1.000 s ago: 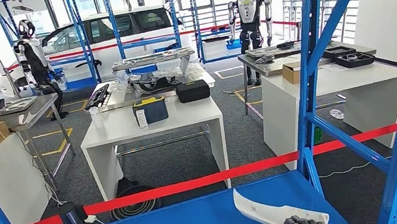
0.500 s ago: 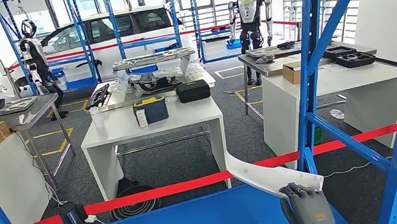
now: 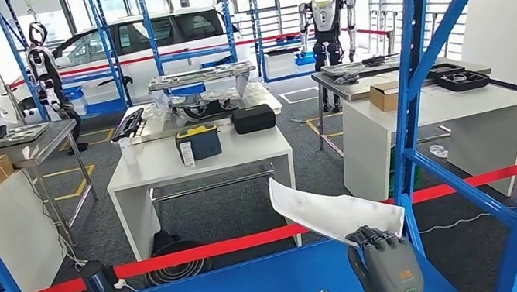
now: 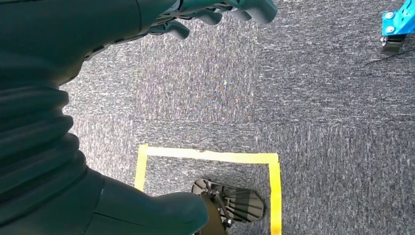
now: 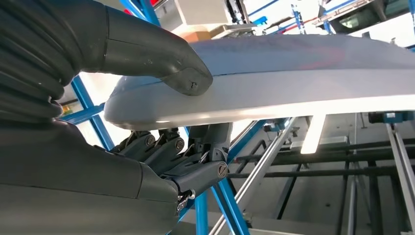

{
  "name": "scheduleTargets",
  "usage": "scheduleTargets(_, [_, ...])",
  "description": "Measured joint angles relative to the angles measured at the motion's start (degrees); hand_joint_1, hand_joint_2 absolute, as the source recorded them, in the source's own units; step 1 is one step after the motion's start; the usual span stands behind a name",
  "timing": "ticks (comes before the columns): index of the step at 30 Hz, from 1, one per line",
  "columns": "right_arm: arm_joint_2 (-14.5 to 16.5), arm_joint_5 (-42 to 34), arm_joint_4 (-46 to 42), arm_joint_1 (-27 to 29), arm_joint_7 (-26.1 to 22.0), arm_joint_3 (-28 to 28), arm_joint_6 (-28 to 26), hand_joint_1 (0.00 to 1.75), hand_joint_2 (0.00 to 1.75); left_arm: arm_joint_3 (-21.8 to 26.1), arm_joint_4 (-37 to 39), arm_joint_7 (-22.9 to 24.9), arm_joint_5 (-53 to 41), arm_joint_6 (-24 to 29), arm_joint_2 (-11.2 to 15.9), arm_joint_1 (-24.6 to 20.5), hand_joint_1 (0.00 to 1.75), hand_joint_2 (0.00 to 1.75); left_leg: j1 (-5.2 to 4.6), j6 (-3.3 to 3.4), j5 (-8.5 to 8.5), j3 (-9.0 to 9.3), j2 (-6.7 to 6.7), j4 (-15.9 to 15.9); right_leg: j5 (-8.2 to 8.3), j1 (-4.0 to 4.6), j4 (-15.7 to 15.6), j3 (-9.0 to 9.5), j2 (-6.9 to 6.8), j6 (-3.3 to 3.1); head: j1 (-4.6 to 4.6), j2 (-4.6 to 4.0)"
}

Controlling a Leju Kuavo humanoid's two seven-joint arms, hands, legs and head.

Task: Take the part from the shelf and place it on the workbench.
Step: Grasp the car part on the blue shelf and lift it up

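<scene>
The robot's right hand [image 5: 147, 122] grips a long, pale grey part [image 5: 274, 81], its thick grey thumb [image 5: 147, 51] pressed on one face and its darker fingers [image 5: 191, 169] curled against the opposite face. The part (smooth, gently curved, with a rounded end by the thumb) runs away from the hand to the frame's edge. Behind it stand blue shelf posts [image 5: 203, 215], silver rails [image 5: 254, 178] and a bright strip light [image 5: 313, 133], with a white block [image 5: 198, 12] and brown box [image 5: 195, 33] beyond.
</scene>
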Motion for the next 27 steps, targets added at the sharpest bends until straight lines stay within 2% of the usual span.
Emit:
scheduleTargets(1, [0.01,0.01,-0.03,0.01,-0.03,0.09,0.17,1.47,1.75,0.07,0.0,-0.03,0.04,0.07,-0.02,0.01,0.0,1.75,0.1,-0.07,-0.04,-0.11,0.01,0.15,0.09,-0.16,1.15,-0.42,-0.01,0.21,0.0,0.0])
scheduleTargets(2, [0.02,0.02,-0.09,-0.02,-0.1,0.16,0.31,1.47,1.75,0.2,0.0,-0.1,0.12,0.1,-0.05,0.02,0.0,1.75,0.27,-0.22,-0.11,-0.23,0.01,0.37,1.24,-0.38,0.06,0.25,-0.04,0.47,0.0,-0.01])
scheduleTargets(4, [0.03,0.11,-0.37,-0.17,-0.36,0.32,0.38,1.47,1.75,0.59,-0.02,-0.45,0.42,0.13,-0.08,0.01,0.0,1.75,0.71,-0.94,-0.42,-0.54,-0.04,1.07,4.38,-0.83,-7.07,4.15,-0.18,1.06,-0.01,-0.01])
scheduleTargets(5, [0.04,0.22,-0.56,-0.25,-0.5,0.45,0.28,1.47,1.75,0.8,-0.04,-0.68,0.55,0.13,-0.05,0.01,0.0,1.75,0.85,-1.47,-0.59,-0.77,-0.12,1.5,5.46,-0.8,-10.16,5.85,-0.06,1.01,0.01,-0.01])
scheduleTargets(6, [0.02,0.36,-0.8,-0.23,-0.58,0.58,0.08,1.47,1.75,0.96,-0.07,-0.93,0.64,0.13,0.0,0.01,0.0,1.75,0.86,-1.99,-0.7,-0.97,-0.21,1.87,5.81,-0.73,-12.09,6.85,0.07,0.73,0.01,-0.01])
scheduleTargets(7, [-0.04,0.47,-1.07,-0.12,-0.6,0.69,-0.18,1.47,1.75,1.1,-0.09,-1.14,0.67,0.13,0.04,0.0,0.0,1.75,0.8,-2.45,-0.72,-1.15,-0.31,2.12,5.58,-0.58,-12.68,7.08,0.25,0.2,0.0,-0.01])
scheduleTargets(10, [-0.32,0.65,-2.26,0.51,-0.62,0.87,-0.95,1.47,1.75,1.38,-0.09,-1.33,0.56,0.0,0.08,0.01,0.0,1.75,0.92,-3.55,-0.68,-1.63,-0.41,2.32,5.85,-0.46,-12.65,6.39,0.44,-1.63,0.0,-0.01])
scheduleTargets(11, [-0.4,0.69,-2.69,0.66,-0.67,0.94,-1.18,1.47,1.75,1.45,-0.08,-1.3,0.43,-0.04,0.1,0.01,0.0,1.75,1.0,-3.81,-1.5,-2.06,-0.34,3.12,6.14,-0.46,-12.77,6.17,0.42,-2.14,0.01,0.0])
scheduleTargets(13, [-0.62,0.73,-3.48,0.87,-0.72,1.05,-1.55,1.47,1.75,1.5,-0.07,-1.19,0.15,-0.03,0.11,-0.07,0.0,1.75,1.02,-3.99,-5.22,-3.99,-0.2,8.01,6.73,-0.41,-12.96,5.67,0.37,-2.93,-0.02,-0.01])
scheduleTargets(15, [-0.86,0.74,-4.27,1.27,-0.71,1.08,-1.81,1.47,1.75,1.51,-0.07,-1.13,0.03,-0.01,0.16,-0.14,0.0,1.75,0.95,-3.96,-9.04,-6.31,-0.18,14.93,7.24,-0.1,-12.95,4.99,0.33,-3.31,-0.04,-0.01])
scheduleTargets(16, [-0.96,0.76,-4.67,1.55,-0.69,1.08,-1.94,1.47,1.75,1.52,-0.07,-1.12,-0.01,-0.01,0.19,-0.13,0.0,1.75,0.89,-3.83,-9.7,-6.72,-0.18,16.94,7.51,0.09,-12.93,4.61,0.32,-3.39,-0.04,-0.02])
scheduleTargets(17, [-1.08,0.78,-5.19,1.83,-0.63,1.08,-2.1,1.47,1.75,1.54,-0.07,-1.15,-0.08,0.0,0.22,-0.12,0.0,1.75,0.79,-3.6,-9.33,-6.16,-0.18,16.97,7.81,0.27,-12.91,4.22,0.31,-3.41,-0.04,-0.01])
scheduleTargets(18, [-1.22,0.79,-5.79,2.05,-0.52,1.08,-2.26,1.47,1.75,1.56,-0.08,-1.21,-0.21,0.0,0.25,-0.12,0.0,1.75,0.63,-3.23,-8.14,-4.57,-0.19,14.93,8.13,0.42,-12.89,3.84,0.31,-3.39,-0.04,-0.01])
scheduleTargets(20, [-1.61,0.8,-7.07,2.27,-0.2,1.08,-2.55,1.47,1.75,1.57,-0.12,-1.33,-0.62,-0.01,0.31,-0.21,0.0,1.75,0.14,-2.29,-5.65,0.52,-0.19,7.09,8.73,0.62,-12.88,3.31,0.31,-3.15,-0.04,-0.01])
scheduleTargets(21, [-1.9,0.77,-7.64,2.31,-0.03,1.08,-2.65,1.47,1.75,1.56,-0.14,-1.37,-0.81,-0.01,0.35,-0.26,0.0,1.75,-0.13,-2.03,-4.86,2.41,-0.17,4.03,9.04,0.63,-12.95,3.2,0.28,-2.89,-0.03,-0.01])
scheduleTargets(22, [-2.24,0.71,-8.15,2.37,0.09,1.08,-2.76,1.47,1.75,1.56,-0.16,-1.37,-0.99,-0.02,0.38,-0.29,0.0,1.75,-0.4,-1.85,-4.6,3.41,-0.16,2.15,9.36,0.61,-13.02,3.16,0.24,-2.56,-0.03,-0.01])
scheduleTargets(24, [-3.06,0.43,-9.18,2.76,0.3,1.05,-3.17,1.47,1.75,1.56,-0.17,-1.29,-1.49,-0.02,0.41,-0.27,0.0,1.75,-0.69,-1.57,-4.08,3.14,-0.14,1.35,10.11,0.51,-13.41,3.18,0.16,-1.74,-0.01,-0.01])
scheduleTargets(25, [-3.52,0.21,-9.7,3.04,0.37,1.01,-3.44,1.47,1.75,1.56,-0.16,-1.22,-1.73,0.0,0.4,-0.24,0.0,1.75,-0.63,-1.21,-3.7,2.91,-0.02,0.98,10.19,0.42,-13.43,3.1,0.16,-1.4,-0.02,-0.01])
scheduleTargets(26, [-4.0,-0.01,-10.23,3.29,0.45,0.92,-3.69,1.47,1.75,1.57,-0.16,-1.16,-1.92,0.04,0.4,-0.21,0.0,1.75,-0.51,-0.77,-3.15,2.66,0.09,0.73,9.49,0.39,-13.01,2.81,0.14,-1.1,0.02,-0.01])
scheduleTargets(27, [-4.47,-0.24,-10.73,3.44,0.5,0.8,-3.88,1.47,1.75,1.57,-0.16,-1.13,-1.99,0.09,0.39,-0.19,0.0,1.75,-0.36,-0.35,-2.51,2.32,0.21,0.47,7.81,0.36,-11.56,2.21,0.12,-0.87,0.05,-0.02])
